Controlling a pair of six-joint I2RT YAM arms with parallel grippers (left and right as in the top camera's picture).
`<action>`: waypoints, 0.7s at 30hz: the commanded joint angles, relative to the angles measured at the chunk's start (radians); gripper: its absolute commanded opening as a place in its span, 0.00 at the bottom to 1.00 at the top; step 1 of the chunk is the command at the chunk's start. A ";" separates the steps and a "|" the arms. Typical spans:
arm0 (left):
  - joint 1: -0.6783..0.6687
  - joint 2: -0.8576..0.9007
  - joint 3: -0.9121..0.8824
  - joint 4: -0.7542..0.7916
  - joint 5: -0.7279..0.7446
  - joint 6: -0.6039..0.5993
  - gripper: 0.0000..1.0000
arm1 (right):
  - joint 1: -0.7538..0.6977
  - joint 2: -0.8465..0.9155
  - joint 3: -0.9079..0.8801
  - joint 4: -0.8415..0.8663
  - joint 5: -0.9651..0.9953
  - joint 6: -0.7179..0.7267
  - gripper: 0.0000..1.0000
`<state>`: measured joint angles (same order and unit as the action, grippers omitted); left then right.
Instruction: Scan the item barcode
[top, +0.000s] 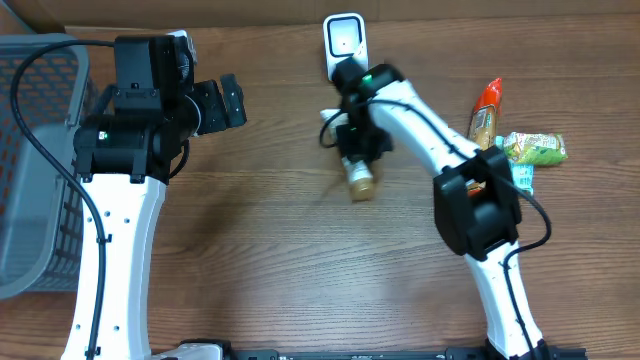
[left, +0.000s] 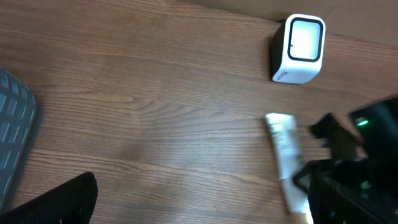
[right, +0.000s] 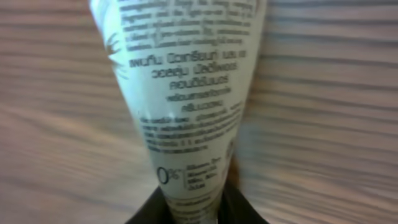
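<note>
The right tool (top: 356, 150) is pinching a squeeze tube (top: 358, 172) near the middle of the wooden desk (top: 250, 260). In the right wrist view its two dark fingers (right: 244, 213) are drawn in close on either side of the tube's narrow lower end, with only the tube between them. The pale body, covered in small printed text, widens toward 12 o'clock and fills most of that picture. From overhead, the tan cap (top: 362, 187) pokes out at 6 o'clock from under the tool. The pictures do not show whether the tube rests on the desk or hangs just above it.

A white barcode scanner (top: 343, 42) stands at 12 o'clock from the tube, near it but apart, by the far edge of the desk. In the left wrist view the scanner's window is lit, and the tube's flat crimped end points roughly toward it.

The left tool (top: 228, 101) sits at about 10 o'clock from the tube, well apart, its jaws spread wide and holding nothing.

A grey basket (top: 30, 170) lies at the 9 o'clock edge. At 3 o'clock from the tube lie an orange packet (top: 487, 110) and a green packet (top: 535, 148).
</note>
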<state>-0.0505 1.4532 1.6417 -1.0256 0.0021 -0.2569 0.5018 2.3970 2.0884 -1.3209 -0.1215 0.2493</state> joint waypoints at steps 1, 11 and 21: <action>-0.002 0.000 0.008 0.001 -0.013 -0.013 1.00 | -0.006 -0.006 0.023 -0.031 0.064 0.000 0.25; -0.002 0.000 0.008 0.001 -0.013 -0.013 1.00 | 0.067 -0.006 0.057 -0.043 0.043 -0.092 0.54; -0.002 0.000 0.008 0.001 -0.013 -0.013 1.00 | 0.027 -0.007 0.289 -0.159 0.102 -0.070 0.85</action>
<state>-0.0505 1.4536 1.6417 -1.0252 0.0021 -0.2565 0.5686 2.3989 2.3211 -1.4681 -0.0471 0.1612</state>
